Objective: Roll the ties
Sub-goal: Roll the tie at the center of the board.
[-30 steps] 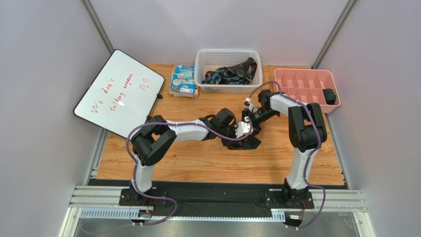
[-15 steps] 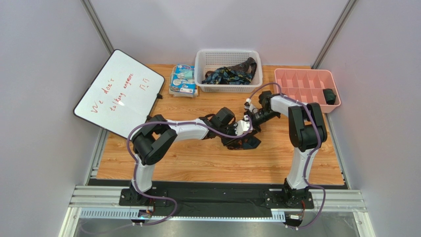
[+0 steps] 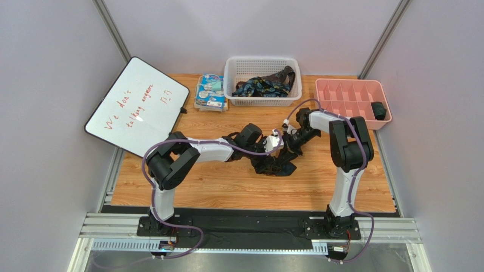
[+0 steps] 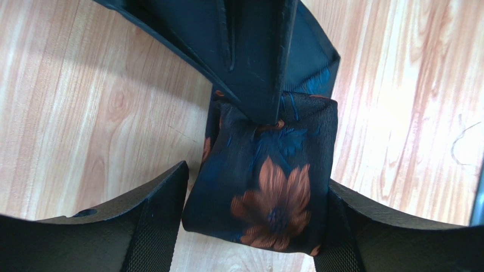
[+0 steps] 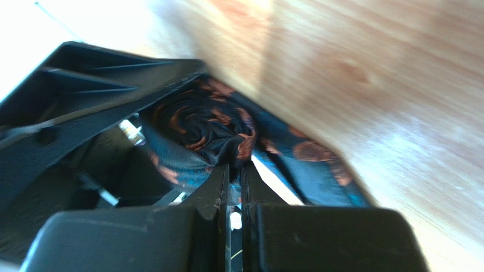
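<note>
A dark navy tie with orange-brown flowers [image 3: 276, 165] lies mid-table, one end wound into a roll [image 4: 267, 192]. In the left wrist view my left gripper [image 4: 258, 180] straddles this roll, its fingers [image 4: 153, 226] opening at both sides. My right gripper [image 5: 234, 164] is shut on fabric at the roll's centre [image 5: 199, 127]; its fingers come in from above in the left wrist view [image 4: 255, 56]. From above, the left gripper [image 3: 274, 143] and the right gripper [image 3: 288, 140] meet over the tie. The unrolled tail spreads on the wood toward the near side.
A white basket [image 3: 262, 61] at the back holds more ties [image 3: 264, 85]. A blue-white packet [image 3: 210, 90] lies to its left. A pink divided tray [image 3: 347, 83] at the right holds a dark roll [image 3: 379, 109]. A whiteboard [image 3: 136, 107] leans at the left.
The right gripper has shifted a little toward the near side, the left one hardly at all, with the roll between them. The loose tail on the table has been drawn left.
</note>
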You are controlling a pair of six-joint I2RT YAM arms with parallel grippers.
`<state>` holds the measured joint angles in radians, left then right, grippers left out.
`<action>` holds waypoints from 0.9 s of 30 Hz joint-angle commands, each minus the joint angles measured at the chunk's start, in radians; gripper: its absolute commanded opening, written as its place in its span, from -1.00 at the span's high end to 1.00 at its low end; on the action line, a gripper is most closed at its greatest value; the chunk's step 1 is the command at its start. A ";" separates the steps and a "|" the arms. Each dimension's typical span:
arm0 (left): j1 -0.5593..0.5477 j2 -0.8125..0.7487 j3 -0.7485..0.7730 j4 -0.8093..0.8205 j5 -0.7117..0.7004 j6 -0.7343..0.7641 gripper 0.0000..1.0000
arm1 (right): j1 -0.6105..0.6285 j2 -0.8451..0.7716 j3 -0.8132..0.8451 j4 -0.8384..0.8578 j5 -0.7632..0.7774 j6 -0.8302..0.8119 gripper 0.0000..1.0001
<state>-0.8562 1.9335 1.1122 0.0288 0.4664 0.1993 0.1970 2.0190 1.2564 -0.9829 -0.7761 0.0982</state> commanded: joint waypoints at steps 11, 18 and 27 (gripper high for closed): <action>0.005 -0.027 -0.023 0.100 0.150 -0.074 -0.67 | 0.110 0.003 -0.022 0.066 0.495 -0.023 1.00; -0.018 -0.002 -0.051 0.138 0.152 -0.049 -0.31 | 0.124 0.024 -0.009 0.070 0.497 -0.009 1.00; -0.070 -0.027 -0.127 0.050 -0.011 0.172 0.78 | 0.124 0.052 0.041 0.055 0.497 -0.043 1.00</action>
<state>-0.8963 1.9255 1.0382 0.1612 0.5282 0.2462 0.3202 2.0037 1.2751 -1.0248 -0.4530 0.1070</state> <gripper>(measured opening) 0.248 0.005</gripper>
